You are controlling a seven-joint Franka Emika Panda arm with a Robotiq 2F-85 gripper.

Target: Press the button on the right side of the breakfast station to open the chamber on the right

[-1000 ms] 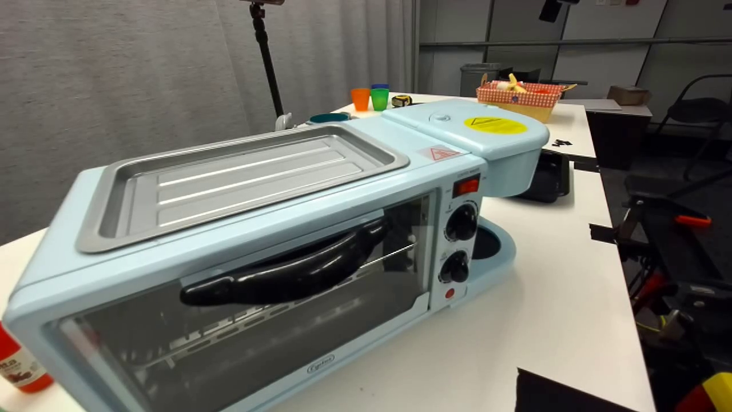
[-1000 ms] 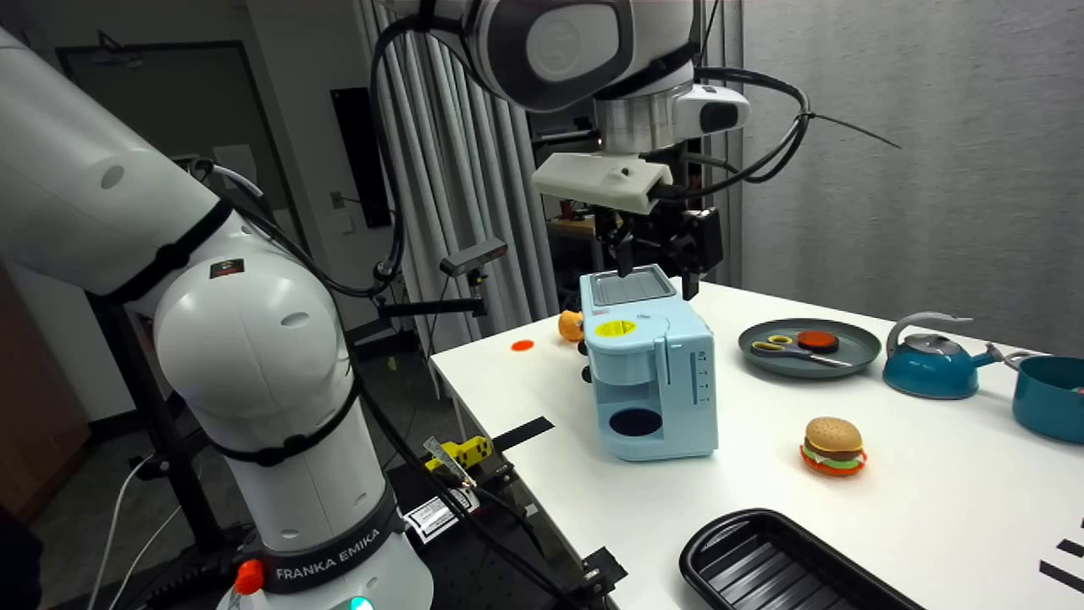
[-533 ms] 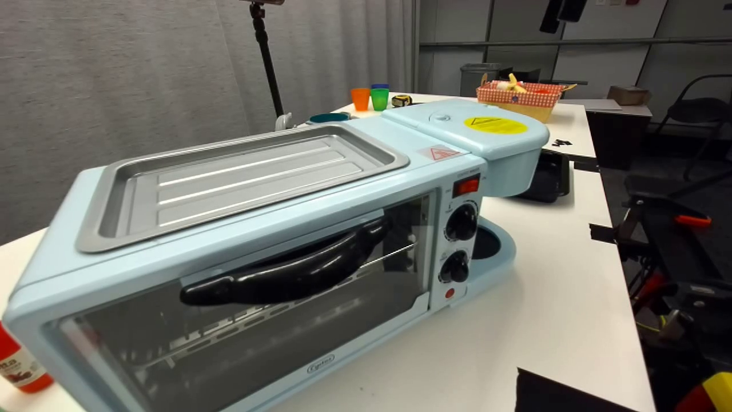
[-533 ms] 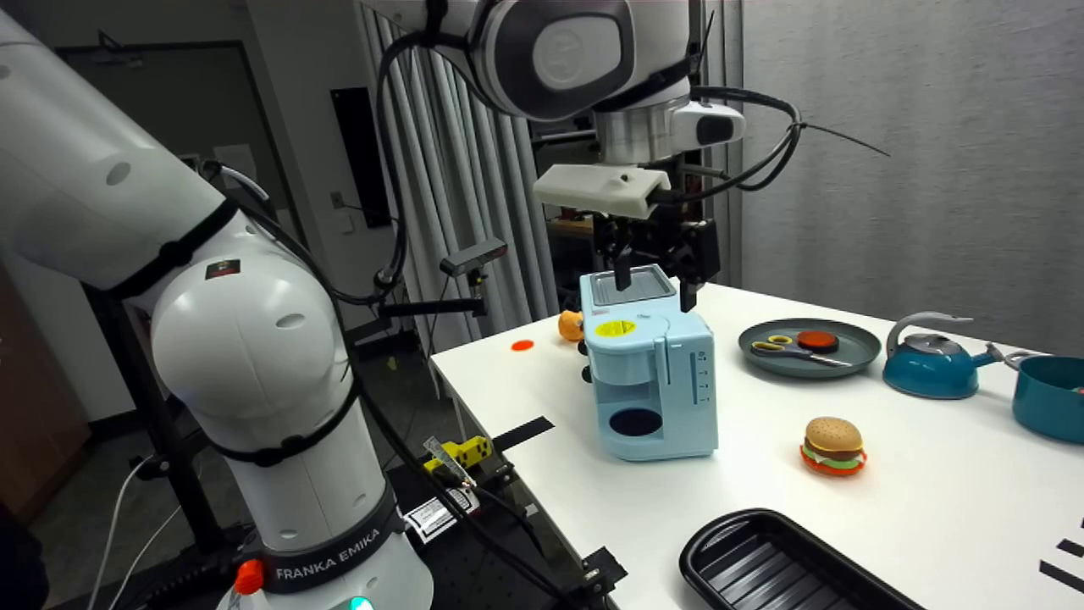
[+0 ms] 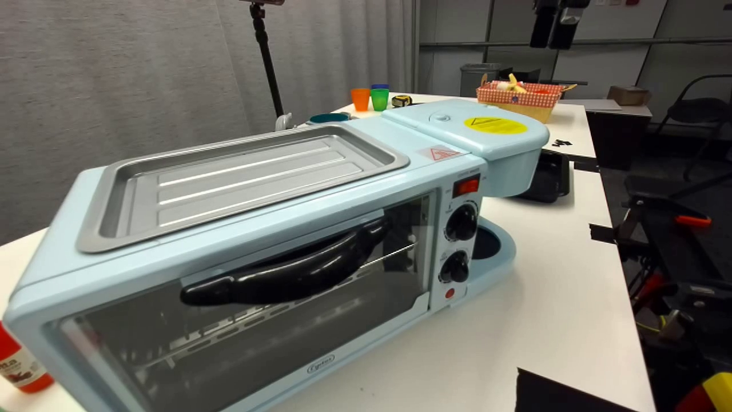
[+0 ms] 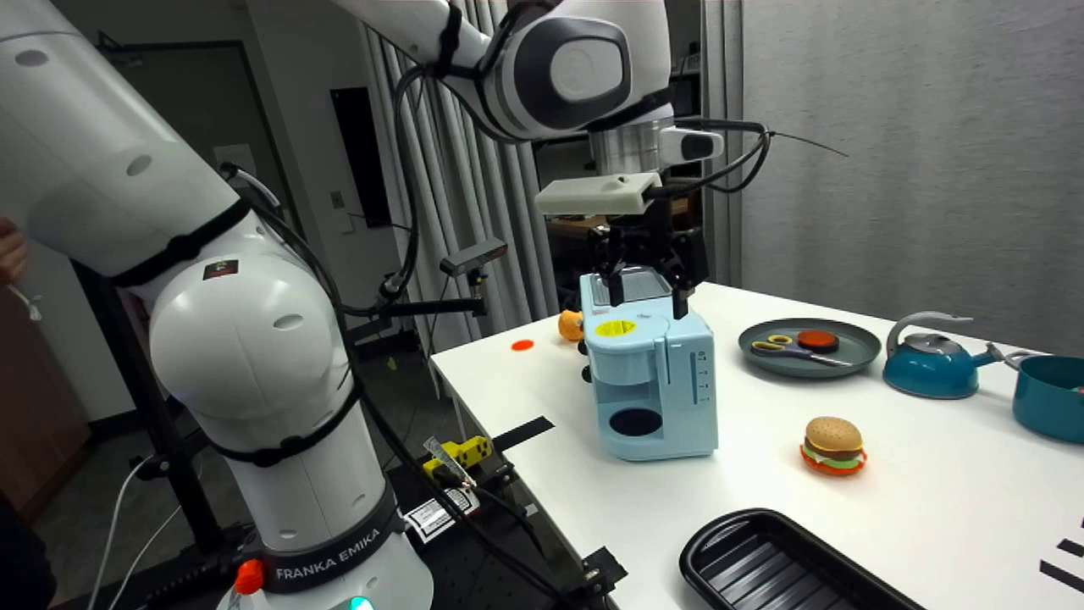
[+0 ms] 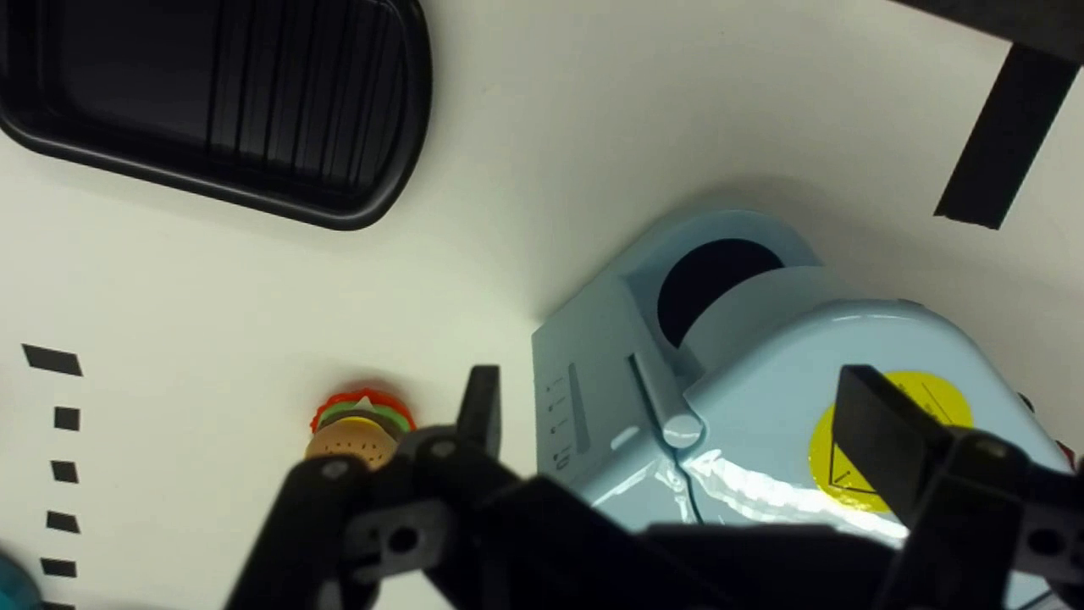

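Breakfast station stands on the white table; the chamber forms its narrower end, top flat. Claw released, fingers parted, suspended in the air apart from the station. In the wrist view one of them cuts across the yellow patch on the chamber. Around: toy burger near the chamber end; black tray apart from the station; grey pan carrying scissors and a red-topped disc; kettle just beside it. Surfaces: station glossy, pale blue, with glass door, black curved handle and ribbed grey griddle; tray ridged, round-cornered; burger domed, layered; basket dressed in red checked cloth.
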